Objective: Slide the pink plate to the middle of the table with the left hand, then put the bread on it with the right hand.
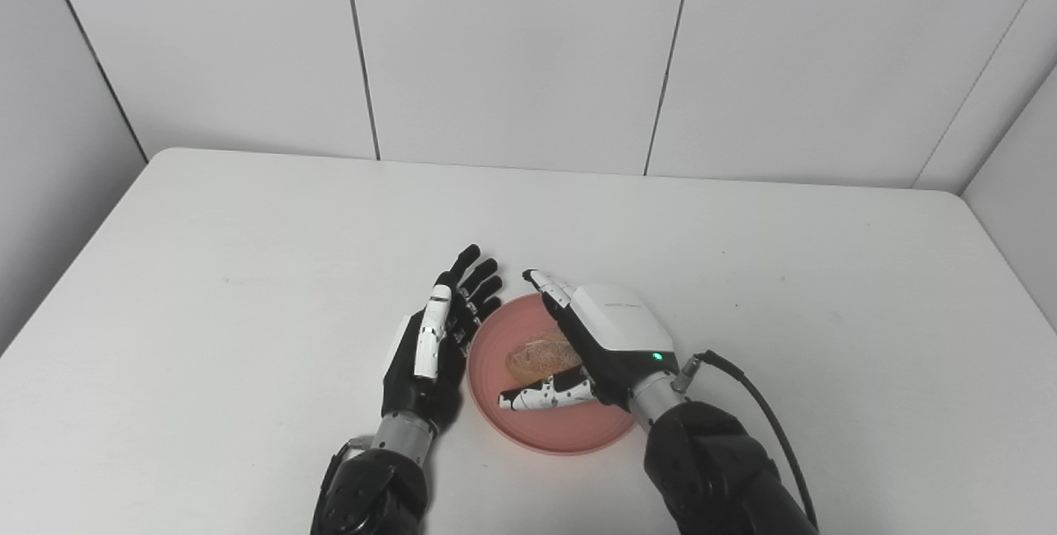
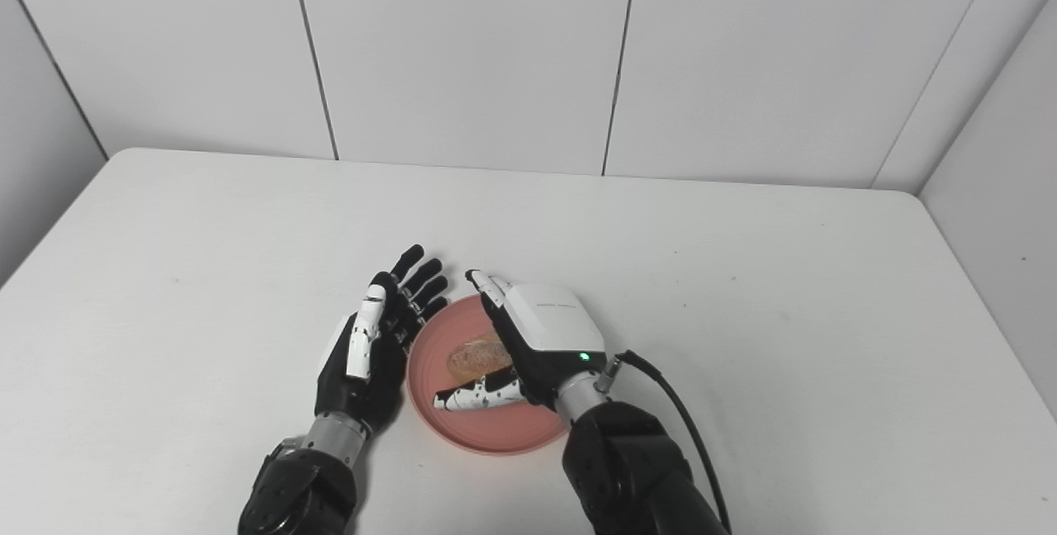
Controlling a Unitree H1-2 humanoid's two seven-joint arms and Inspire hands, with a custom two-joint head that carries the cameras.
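Observation:
The pink plate (image 1: 561, 432) lies on the white table near its front edge, about midway across. A brown piece of bread (image 1: 537, 356) rests on the plate. My right hand (image 1: 611, 333) hovers over the plate's right half with fingers stretched out and thumb spread. The bread sits between thumb and fingers, partly hidden under the palm, and the hand does not close on it. My left hand (image 1: 433, 337) stands open just left of the plate, palm toward the rim, fingers pointing away from me. I cannot tell whether it touches the rim.
The white table (image 1: 248, 271) ends at grey wall panels at the back and on both sides. A black cable (image 1: 760, 411) runs from my right wrist down along the forearm.

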